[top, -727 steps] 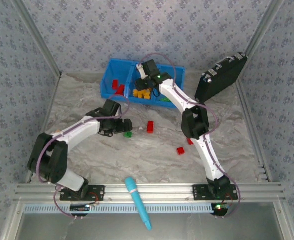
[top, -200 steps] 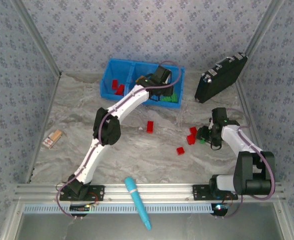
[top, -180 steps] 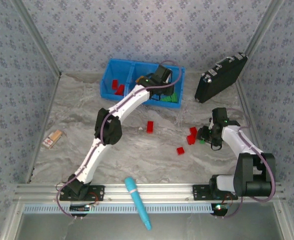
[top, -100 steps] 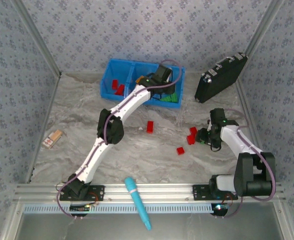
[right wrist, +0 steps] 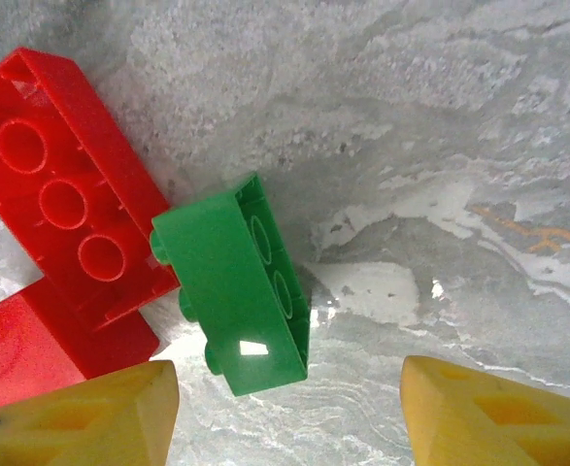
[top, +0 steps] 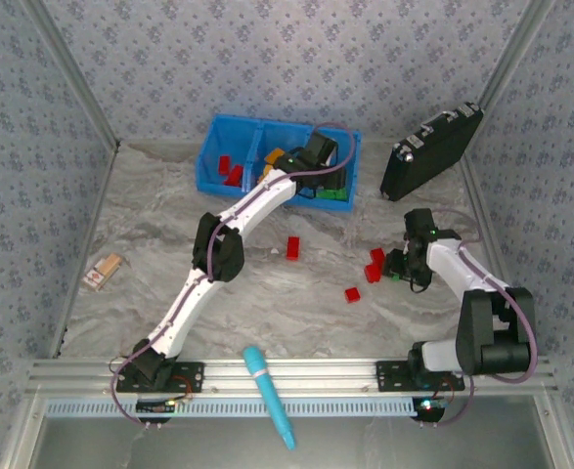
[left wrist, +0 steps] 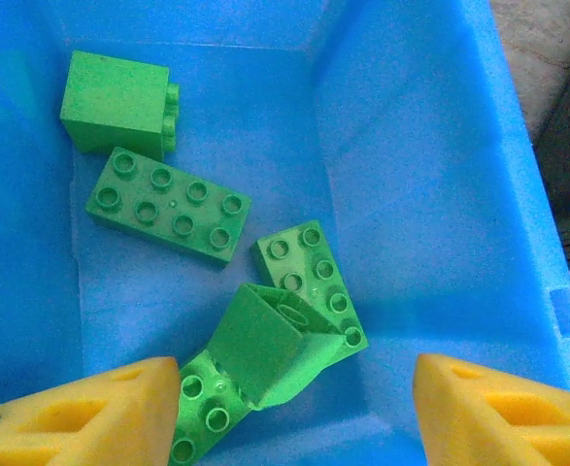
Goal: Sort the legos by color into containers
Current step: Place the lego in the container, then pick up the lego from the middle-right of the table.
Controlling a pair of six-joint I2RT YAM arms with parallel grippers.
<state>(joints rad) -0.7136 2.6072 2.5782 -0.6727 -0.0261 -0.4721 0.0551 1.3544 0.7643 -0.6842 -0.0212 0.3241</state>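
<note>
Two wide, empty grippers: the left gripper (left wrist: 294, 388) hovers over green bricks (left wrist: 168, 204) in the bin (left wrist: 411, 146), the right gripper (right wrist: 289, 388) straddles a green brick (right wrist: 231, 291) near the table's (right wrist: 440, 146) right edge. It touches a red brick (right wrist: 66, 194); closing could snag both.

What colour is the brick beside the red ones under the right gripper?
The brick is green; the right wrist view shows it best.

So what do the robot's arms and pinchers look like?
The left arm and right arm are white tubes with chunky black joints. A thin purple cable loops along each. The fingers are orange-yellow wedges with cut-out holes.
</note>
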